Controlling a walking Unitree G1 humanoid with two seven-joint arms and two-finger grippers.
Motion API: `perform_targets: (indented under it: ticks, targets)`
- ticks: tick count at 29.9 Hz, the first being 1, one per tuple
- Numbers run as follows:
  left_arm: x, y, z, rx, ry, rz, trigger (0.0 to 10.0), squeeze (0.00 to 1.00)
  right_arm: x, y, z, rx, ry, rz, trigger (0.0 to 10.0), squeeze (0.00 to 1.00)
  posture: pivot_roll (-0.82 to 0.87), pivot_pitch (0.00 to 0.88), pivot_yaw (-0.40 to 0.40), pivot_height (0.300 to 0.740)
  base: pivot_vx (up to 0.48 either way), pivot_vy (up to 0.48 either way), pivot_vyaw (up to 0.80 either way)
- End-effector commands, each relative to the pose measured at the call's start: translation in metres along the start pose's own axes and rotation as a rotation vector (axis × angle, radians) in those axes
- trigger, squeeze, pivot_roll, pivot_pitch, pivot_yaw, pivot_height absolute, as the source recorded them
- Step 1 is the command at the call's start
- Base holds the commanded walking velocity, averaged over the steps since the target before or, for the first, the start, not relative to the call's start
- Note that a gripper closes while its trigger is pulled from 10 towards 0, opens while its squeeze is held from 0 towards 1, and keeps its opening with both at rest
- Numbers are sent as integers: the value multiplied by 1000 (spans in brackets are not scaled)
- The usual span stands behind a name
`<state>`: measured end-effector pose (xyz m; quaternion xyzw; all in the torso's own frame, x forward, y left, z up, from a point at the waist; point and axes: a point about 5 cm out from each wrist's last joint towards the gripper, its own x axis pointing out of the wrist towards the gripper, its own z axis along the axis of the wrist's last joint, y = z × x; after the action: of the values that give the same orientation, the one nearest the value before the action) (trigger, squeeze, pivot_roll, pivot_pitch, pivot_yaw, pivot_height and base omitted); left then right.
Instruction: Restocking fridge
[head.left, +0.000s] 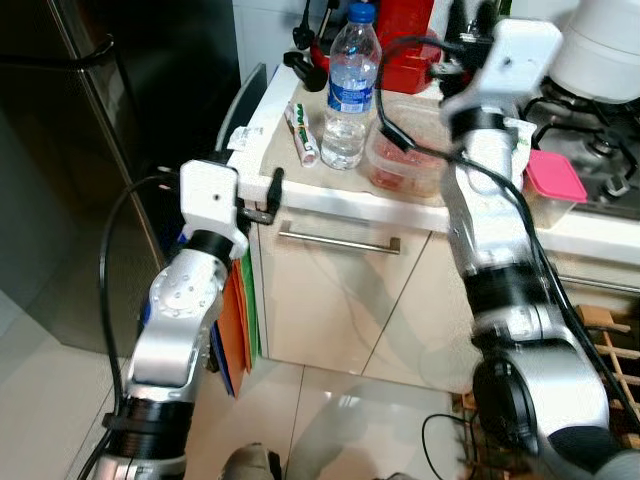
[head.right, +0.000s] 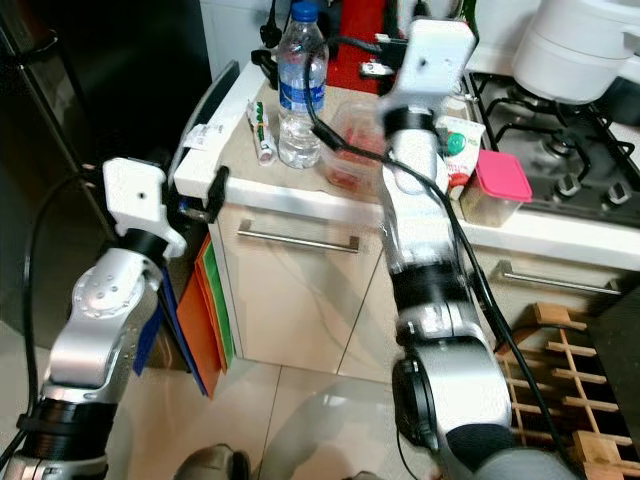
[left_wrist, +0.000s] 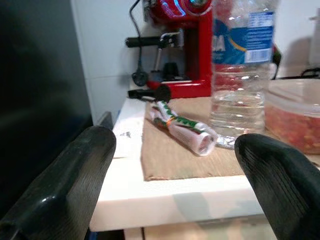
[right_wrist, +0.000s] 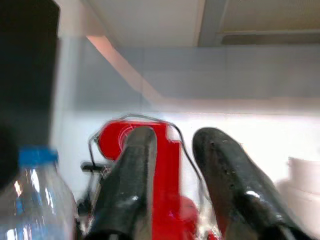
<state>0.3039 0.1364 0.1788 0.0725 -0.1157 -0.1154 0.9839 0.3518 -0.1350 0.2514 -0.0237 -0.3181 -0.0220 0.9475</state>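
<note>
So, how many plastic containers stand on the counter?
2: a clear container of red food beside the water bottle, and a pink-lidded container by the stove. Others may be hidden.

Upper centre, a clear plastic water bottle (head.left: 349, 90) wears a blue cap and a blue label. Left of it lies a white tube with green and red print (head.left: 302, 134). Right of it, a clear tub of red food (head.left: 405, 160), then a pink-lidded box (head.left: 553, 185). The white tabletop (head.left: 330, 195) carries a tan mat.

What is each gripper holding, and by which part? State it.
Nothing is held. The left gripper is open at the counter edge, facing the water bottle. The right gripper is raised above the counter, its fingers slightly apart with nothing between them.
</note>
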Motion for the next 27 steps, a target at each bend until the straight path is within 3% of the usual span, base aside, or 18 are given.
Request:
perform_targets:
  ticks: [1, 2, 3, 7, 9, 11, 17, 20, 27]
  targets:
    - [-2, 1, 5, 31, -34, -13, 10000, 0, -10, -3, 2, -30, 10, 0, 10000, 1000, 53, 0, -27, 732, 0, 0, 0]
    - [-4, 5, 10, 32, -56, 2, 10000, 0, -22, -6, 0, -39, 32, 0, 10000, 1000, 49, 0, -29, 732, 0, 0, 0]
    - [-4, 5, 10, 32, -56, 2, 10000, 0, -22, -6, 0, -39, 32, 0, 10000, 1000, 49, 0, -29, 732, 0, 0, 0]
    - [-9, 18, 28, 29, -113, 58, 10000, 0, -65, -16, -4, -71, 107, -5, 10000, 1000, 44, 0, -35, 732, 0, 0, 0]
    - [-9, 19, 29, 28, -115, 61, 10000, 0, -71, -17, -4, -85, 115, -1, 10000, 1000, 44, 0, -34, 732, 0, 0, 0]
    - [-9, 13, 29, 20, -120, 51, 10000, 0, -97, -20, -20, -57, 252, -23, 10000, 1000, 43, 0, -30, 732, 0, 0, 0]
    - [-17, 10, 7, 11, -60, 29, 10000, 0, -117, -27, -30, -44, 345, -22, 10000, 1000, 23, 0, -21, 732, 0, 0, 0]
    - [-31, 14, -14, -30, 10, 55, 10000, 0, -134, -29, -39, -35, 410, 26, 10000, 1000, 10, 0, -17, 732, 0, 0, 0]
    - [-30, 12, 0, -49, -40, 63, 10000, 0, -136, -14, -31, -14, 393, 120, 10000, 1000, 12, 0, -26, 732, 0, 0, 0]
